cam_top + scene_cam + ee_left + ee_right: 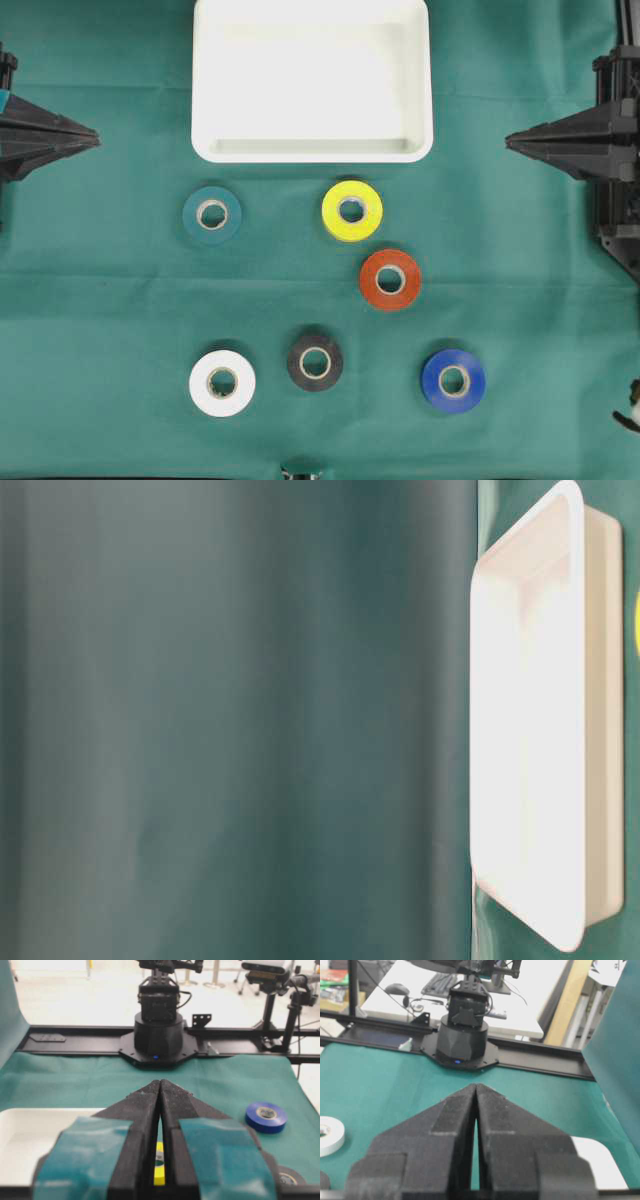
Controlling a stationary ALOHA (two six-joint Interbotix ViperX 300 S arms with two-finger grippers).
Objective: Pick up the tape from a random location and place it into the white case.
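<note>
overhead: white case [313, 148] at far edge of tabletop [100, 300], six tape rolls near it, yellow tape [352, 210] nearest | left wrist: left claw [160, 1085] together, holding nothing | right wrist: right claw [476, 1089] together, holding nothing

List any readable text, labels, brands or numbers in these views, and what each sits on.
None readable in any view.
The inner core of the blue tape roll carries small print, too blurred to read.
The inner core of the black tape roll has faint marks, also unreadable.
The shallow white plastic case and the green table cloth are blank.
</note>
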